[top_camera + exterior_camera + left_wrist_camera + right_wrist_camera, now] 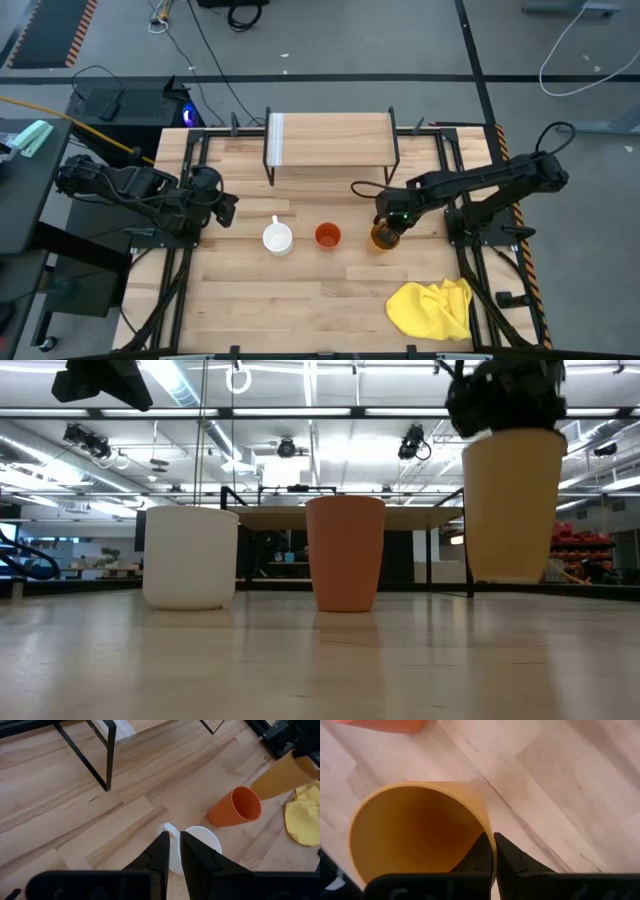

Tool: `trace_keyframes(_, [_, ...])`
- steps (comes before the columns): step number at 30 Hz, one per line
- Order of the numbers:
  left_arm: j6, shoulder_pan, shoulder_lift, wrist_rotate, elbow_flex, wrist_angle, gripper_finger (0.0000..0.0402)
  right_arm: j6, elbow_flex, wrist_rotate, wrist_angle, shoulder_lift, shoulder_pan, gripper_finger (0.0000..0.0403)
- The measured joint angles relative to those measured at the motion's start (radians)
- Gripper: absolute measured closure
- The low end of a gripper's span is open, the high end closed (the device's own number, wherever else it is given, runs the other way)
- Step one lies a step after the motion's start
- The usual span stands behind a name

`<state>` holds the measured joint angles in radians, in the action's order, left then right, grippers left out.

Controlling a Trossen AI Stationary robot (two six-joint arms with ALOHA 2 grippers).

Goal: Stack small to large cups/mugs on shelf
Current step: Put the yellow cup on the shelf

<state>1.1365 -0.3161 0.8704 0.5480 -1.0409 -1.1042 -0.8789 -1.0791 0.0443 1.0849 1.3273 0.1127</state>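
Observation:
Three cups stand in a row in front of the shelf (330, 140): the white mug (277, 238), the orange-red cup (327, 235) and the yellow-orange cup (383, 237). In the low view the white mug (190, 557) and the orange-red cup (345, 553) rest on their bases, while the yellow-orange cup (513, 505) hangs above the tabletop. My right gripper (386, 222) is shut on that cup from above. My left gripper (226, 208) hovers left of the white mug (200, 847), slightly open and holding nothing. My right gripper (493, 851) holds the yellow-orange cup by its rim (482, 822), pinched with one finger inside the cup and one outside. The fingers come from above, pointing down. The cup is upright and lifted clear of the table, its base (510, 575) above the wood.
A crumpled yellow cloth (435, 308) lies near the table's front right corner. The shelf's black legs (100, 765) stand behind the cups. Bare wood lies between the cup row and the near edge.

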Motion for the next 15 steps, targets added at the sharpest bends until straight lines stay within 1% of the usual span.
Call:
trace_keyframes(4, [0.000,0.000,0.000,0.000,0.000,0.000,0.0349,0.056,-0.151,-0.049,0.173,0.013,-0.024,0.0398])
trace_keyframes(9, [-0.004,0.000,0.000,0.000,0.000,0.000,0.0349,0.127,-0.377,-0.115,0.356,0.038,-0.076,0.0400])
trace_keyframes(13, [-0.004,0.000,0.000,0.000,0.000,-0.001,0.0349,0.191,-0.539,-0.166,0.485,0.073,-0.146,0.0400])
trace_keyframes(15, [-0.004,0.000,0.000,0.000,0.000,0.000,0.0349,0.233,-0.599,-0.176,0.486,0.090,-0.190,0.0400])
